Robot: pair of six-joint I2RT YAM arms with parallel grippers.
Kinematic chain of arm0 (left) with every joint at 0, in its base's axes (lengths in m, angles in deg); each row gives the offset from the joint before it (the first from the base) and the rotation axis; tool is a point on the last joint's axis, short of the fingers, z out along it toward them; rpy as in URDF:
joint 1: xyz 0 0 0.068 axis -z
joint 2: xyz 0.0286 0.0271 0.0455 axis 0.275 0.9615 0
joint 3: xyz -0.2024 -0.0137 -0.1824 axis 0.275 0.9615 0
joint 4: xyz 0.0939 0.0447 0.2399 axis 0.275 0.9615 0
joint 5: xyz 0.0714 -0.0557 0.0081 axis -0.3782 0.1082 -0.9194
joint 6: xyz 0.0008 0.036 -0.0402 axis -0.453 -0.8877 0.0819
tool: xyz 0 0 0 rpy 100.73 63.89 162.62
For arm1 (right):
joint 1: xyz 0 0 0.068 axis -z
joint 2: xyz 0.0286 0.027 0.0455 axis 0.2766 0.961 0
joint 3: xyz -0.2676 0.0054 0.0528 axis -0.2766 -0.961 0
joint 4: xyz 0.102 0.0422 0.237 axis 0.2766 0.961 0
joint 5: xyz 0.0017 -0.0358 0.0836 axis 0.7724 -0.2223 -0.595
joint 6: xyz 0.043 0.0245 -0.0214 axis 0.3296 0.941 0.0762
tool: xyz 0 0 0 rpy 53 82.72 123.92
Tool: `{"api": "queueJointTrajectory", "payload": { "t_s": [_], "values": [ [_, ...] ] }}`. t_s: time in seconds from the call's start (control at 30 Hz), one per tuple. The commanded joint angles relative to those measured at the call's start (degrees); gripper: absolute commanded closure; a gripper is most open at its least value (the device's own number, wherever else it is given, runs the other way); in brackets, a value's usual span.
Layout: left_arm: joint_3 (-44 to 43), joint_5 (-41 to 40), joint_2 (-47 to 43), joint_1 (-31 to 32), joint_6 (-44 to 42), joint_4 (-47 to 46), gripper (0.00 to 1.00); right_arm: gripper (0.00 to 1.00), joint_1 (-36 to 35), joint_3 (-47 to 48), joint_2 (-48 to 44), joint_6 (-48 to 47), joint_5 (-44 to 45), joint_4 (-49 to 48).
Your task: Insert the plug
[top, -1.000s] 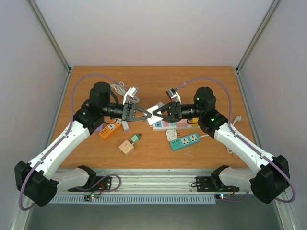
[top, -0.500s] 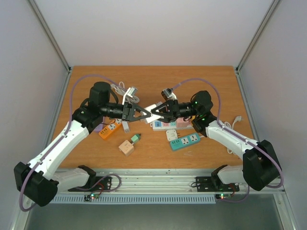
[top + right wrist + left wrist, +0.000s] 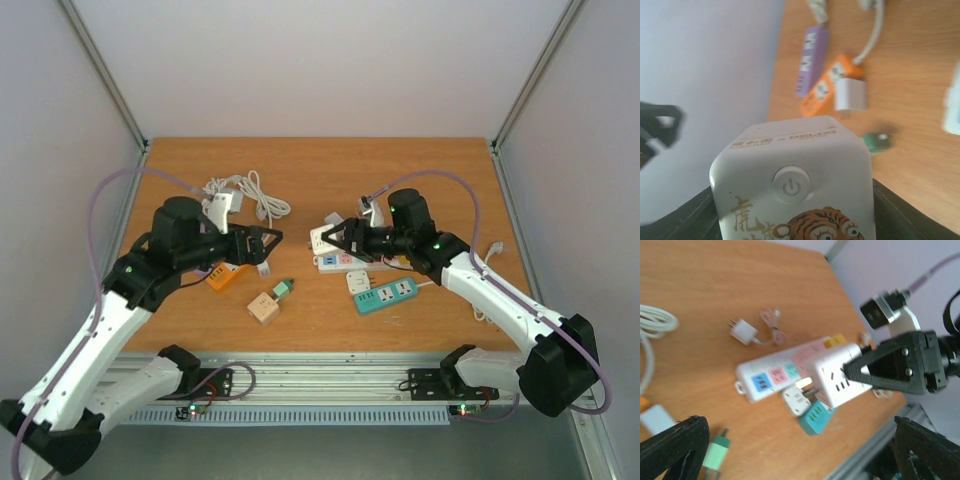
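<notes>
My right gripper is shut on a white cube socket and holds it above the table, over the left end of a white power strip. The right wrist view shows the cube's face with a power button and a tiger print, between my fingers. The left wrist view shows the cube's slotted sides; a blurred metal prong shows at its lower left corner. My left gripper is open and empty, well left of the cube. No separate plug shows in either gripper.
A teal strip and a white adapter lie right of centre. An orange strip, a beige cube and a green plug lie left of centre. A white cable lies at the back. A white charger lies beyond the strip.
My left arm has pulled back to the left, away from the cube it met at the table's middle, with its gripper open. My right gripper still holds the cube, shifted slightly.
</notes>
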Motion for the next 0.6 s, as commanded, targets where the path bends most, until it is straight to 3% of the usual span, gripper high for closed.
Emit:
{"api": "queueJointTrajectory", "payload": {
  "t_s": [0.0,0.27,0.57],
  "values": [
    [3.0,-13.7,-5.6,-0.2,-2.8,-0.3,0.01,0.8,-3.0,5.5,0.8,-9.7,18.5,13.8],
    [8.3,-20.2,-12.9,-0.2,-6.8,-1.4,0.01,0.81,-12.8,14.5,7.7,-15.6,47.6,29.7],
    [11.0,-25.1,-14.8,0.9,-6.4,-1.8,0.01,0.8,-16.5,21.1,18.1,-14.5,57.7,36.3]
  ]
}}
